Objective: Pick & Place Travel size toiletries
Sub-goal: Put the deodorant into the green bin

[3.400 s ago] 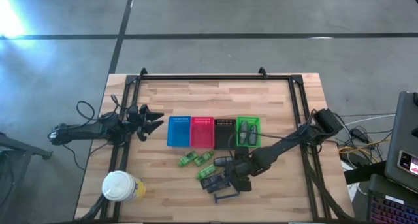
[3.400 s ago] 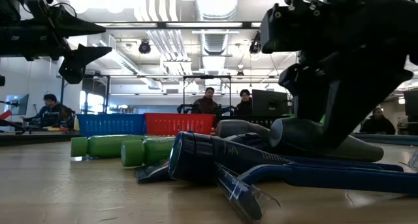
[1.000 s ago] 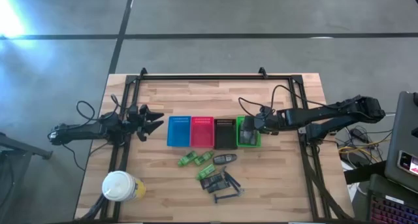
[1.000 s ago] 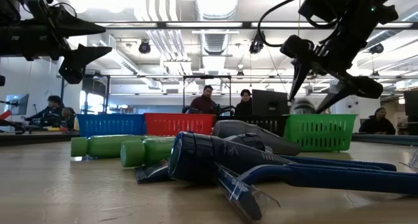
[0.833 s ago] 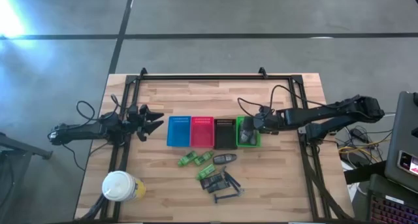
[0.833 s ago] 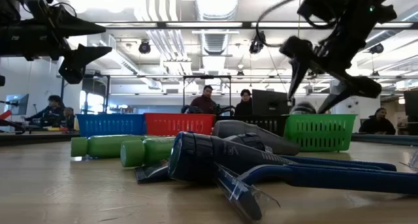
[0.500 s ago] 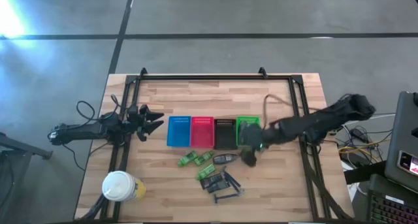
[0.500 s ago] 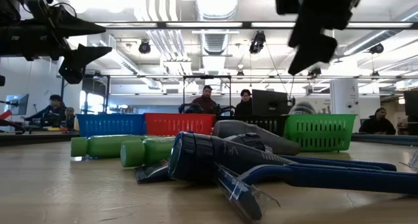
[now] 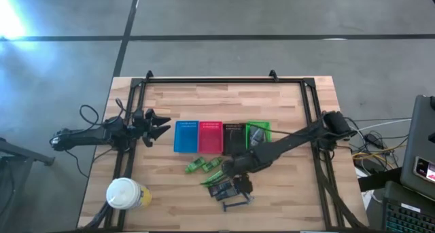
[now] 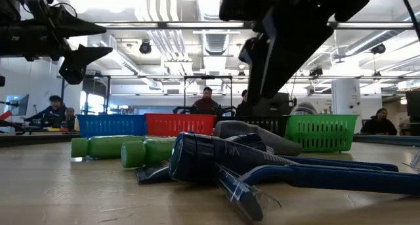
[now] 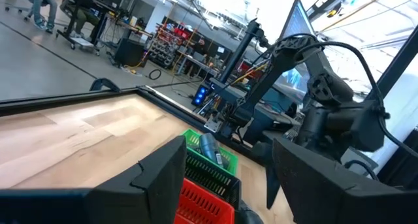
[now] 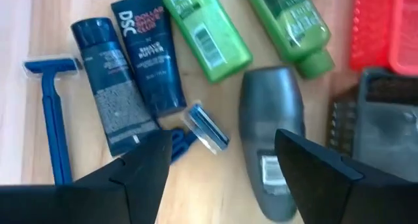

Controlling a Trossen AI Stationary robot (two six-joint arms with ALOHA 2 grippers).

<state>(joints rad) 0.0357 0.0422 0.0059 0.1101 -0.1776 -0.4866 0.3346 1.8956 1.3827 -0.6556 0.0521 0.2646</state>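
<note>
Waiting near the surface's left edge, the left claw hangs open and empty. In the middle lie three green bottles, a grey tube, dark packets and blue razors. The right claw hovers open above them, holding nothing. Its arm hides part of the pile from above.

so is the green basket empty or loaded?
Loaded. The green basket holds grey tubes lying inside it in the left wrist view; how many, cannot tell.

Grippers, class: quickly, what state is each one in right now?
Left gripper: open, empty, parked at the table's left edge.
Right gripper: open, empty, above the grey tube.
</note>
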